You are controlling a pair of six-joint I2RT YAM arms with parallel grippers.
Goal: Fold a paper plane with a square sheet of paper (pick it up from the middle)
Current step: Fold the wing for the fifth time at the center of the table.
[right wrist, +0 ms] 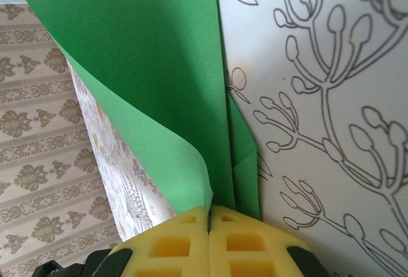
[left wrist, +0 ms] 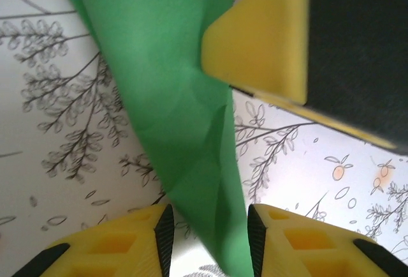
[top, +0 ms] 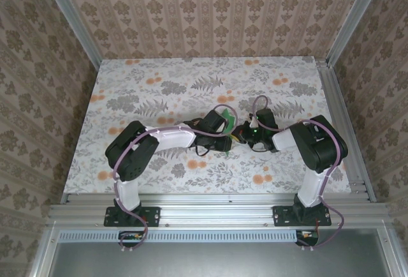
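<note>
the right jaws were pressed shut on one edge of the square sheet of paper (right wrist: pixel 159 98), which curled up and away from them. the left jaws stood partly apart, straddling a narrow creased stretch of it, over the middle of the floral surface (top: pixel 159 85).

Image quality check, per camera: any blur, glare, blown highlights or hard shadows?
Top external: even diffuse light, soft shadows beside the arms, sharp, no glare. Left wrist: the square sheet of paper sits too close and looks soft; the tabletop is bright, nearly washed out. Right wrist: paper edges and tabletop print crisp, slight shading inside the paper's curl, no glare.
</note>
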